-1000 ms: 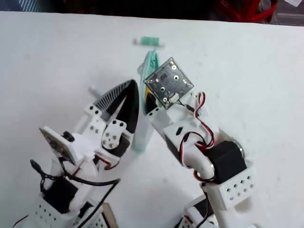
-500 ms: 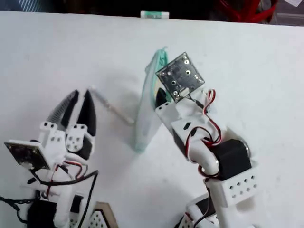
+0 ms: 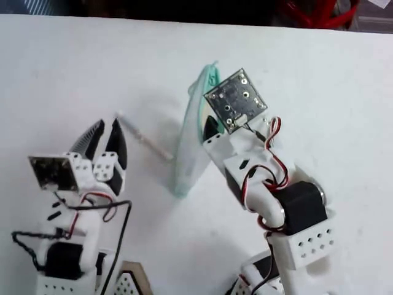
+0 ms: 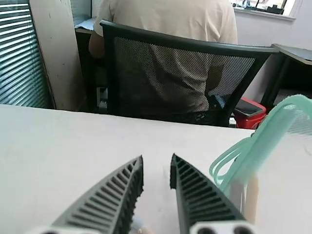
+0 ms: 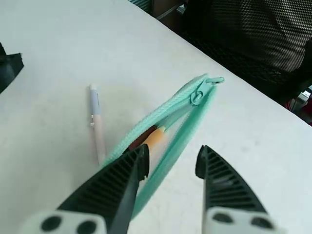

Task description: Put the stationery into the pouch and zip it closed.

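A mint mesh pouch (image 3: 191, 138) stands on its long edge mid-table, its zipper open, with an orange-tipped item (image 5: 155, 138) inside. A white pen (image 3: 144, 139) lies on the table just left of it. My right gripper (image 5: 170, 158) is open right over the pouch (image 5: 168, 126), one finger (image 5: 127, 176) above its rim; the pen (image 5: 97, 130) lies off to the side. My left gripper (image 3: 107, 127) sits left of the pen, apart from the pouch. In the left wrist view that gripper (image 4: 156, 171) is a little open, and the pouch (image 4: 261, 144) rises beside it.
The right arm (image 3: 258, 178) leans in from the front right and the left arm (image 3: 67, 215) from the front left. The white table (image 3: 73, 67) runs to a dark far edge. A black mesh chair (image 4: 175, 73) with a seated person stands beyond it.
My left gripper drew back from the pouch to the left and opened a little. A small mint stick moved to the table's far edge and is now gone. The pouch's far end shifted slightly to the right.
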Controlling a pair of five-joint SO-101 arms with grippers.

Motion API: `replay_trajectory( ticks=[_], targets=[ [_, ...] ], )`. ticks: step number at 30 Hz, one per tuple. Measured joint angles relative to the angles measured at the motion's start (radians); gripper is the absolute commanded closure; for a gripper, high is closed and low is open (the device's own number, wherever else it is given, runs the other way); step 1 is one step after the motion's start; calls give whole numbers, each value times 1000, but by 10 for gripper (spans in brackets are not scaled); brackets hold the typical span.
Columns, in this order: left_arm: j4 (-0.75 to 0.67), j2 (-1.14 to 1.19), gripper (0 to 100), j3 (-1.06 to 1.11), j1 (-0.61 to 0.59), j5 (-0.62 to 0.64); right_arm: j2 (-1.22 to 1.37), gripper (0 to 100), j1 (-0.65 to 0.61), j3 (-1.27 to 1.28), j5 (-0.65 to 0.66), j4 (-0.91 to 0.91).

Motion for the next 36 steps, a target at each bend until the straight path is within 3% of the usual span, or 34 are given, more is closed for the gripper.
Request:
replay_trajectory(
  ticks=[4,8,15,20,29,36],
  targets=[
    [-15,183,886,-32,-3,0,0,841,0,0,0,0],
    [9,465,886,-209,9,28,0,841,0,0,0,0],
    [189,1160,789,-683,6,279,0,842,0,0,0,0],
    [319,1540,783,-957,11,405,0,842,0,0,0,0],
    [330,1946,823,-1215,-3,509,0,843,0,0,0,0],
    [338,2088,823,-1267,-43,554,0,843,0,0,0,0]
  ],
)
